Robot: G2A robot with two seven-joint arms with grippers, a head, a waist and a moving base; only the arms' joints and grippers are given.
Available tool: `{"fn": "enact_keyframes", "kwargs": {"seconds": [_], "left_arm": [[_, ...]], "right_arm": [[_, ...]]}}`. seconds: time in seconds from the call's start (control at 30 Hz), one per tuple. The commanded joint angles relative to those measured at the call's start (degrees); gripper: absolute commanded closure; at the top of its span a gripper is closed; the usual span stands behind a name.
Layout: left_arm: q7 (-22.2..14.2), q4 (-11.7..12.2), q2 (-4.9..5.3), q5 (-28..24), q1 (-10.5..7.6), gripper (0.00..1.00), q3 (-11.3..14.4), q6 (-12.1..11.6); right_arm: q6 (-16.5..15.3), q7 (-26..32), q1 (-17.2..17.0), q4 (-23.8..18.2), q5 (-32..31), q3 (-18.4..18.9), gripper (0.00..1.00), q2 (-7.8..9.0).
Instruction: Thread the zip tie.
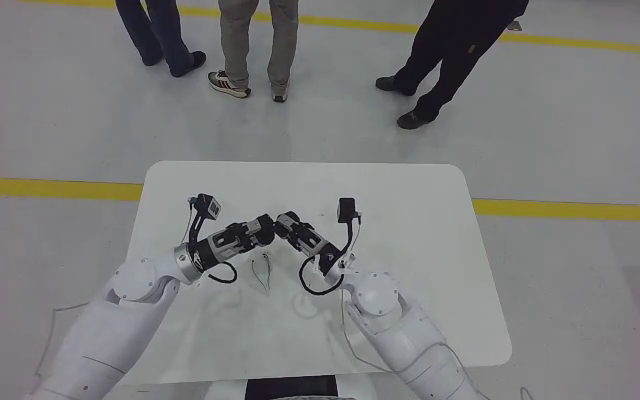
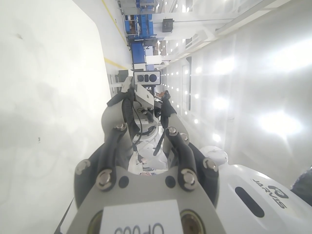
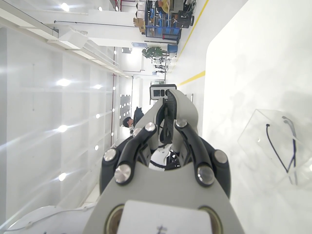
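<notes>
The zip tie [image 1: 264,275] is being shown lying in a clear wrapper [image 3: 258,132] on the white table [image 1: 420,200], just below frame centre. Directly above it the left gripper [image 1: 262,228], fingers spread, is being faced by the right gripper [image 1: 285,221], fingers pressed together.

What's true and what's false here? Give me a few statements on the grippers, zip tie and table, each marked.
1. The left gripper and right gripper face each other, close together above the table. True.
2. The right gripper's fingers are spread wide. False: they are pressed together.
3. A dark zip tie lies in a clear holder on the table. True.
4. The left gripper is clamped on that zip tie. False: the tie lies on the table, apart from both grippers.
5. The table is black. False: it is white.
</notes>
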Motion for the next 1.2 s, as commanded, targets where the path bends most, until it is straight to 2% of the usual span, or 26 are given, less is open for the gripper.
{"fn": "enact_keyframes", "kwargs": {"seconds": [0.0, 0.47, 0.77, 0.87, 1.17], "left_arm": [[0.0, -0.1, 0.00, 0.0, 0.01, 0.77, 0.0, 0.0], [0.1, -0.1, 0.00, 0.0, 0.14, 0.79, -0.2, 0.0], [-0.1, 0.4, 0.00, -0.1, -0.05, 0.80, 0.3, 0.0], [-0.1, 0.5, 0.02, -0.2, -0.15, 0.85, 0.4, 0.0], [0.0, 0.5, 0.07, -0.2, -0.24, 0.87, 0.6, 0.0]], "right_arm": [[-0.1, 0.1, -0.1, 0.1, -0.1, 0.1, 1.00, -0.02], [-0.3, -1.0, -0.4, 1.4, 0.3, 1.0, 1.00, -0.39], [-1.9, -1.1, -0.8, 0.6, -0.2, 1.7, 1.00, -0.50], [-2.2, -0.7, -1.0, 0.1, -0.6, 1.7, 1.00, -0.52], [-2.2, 0.2, -1.1, -0.3, -1.9, 1.4, 1.00, -0.65]]}}
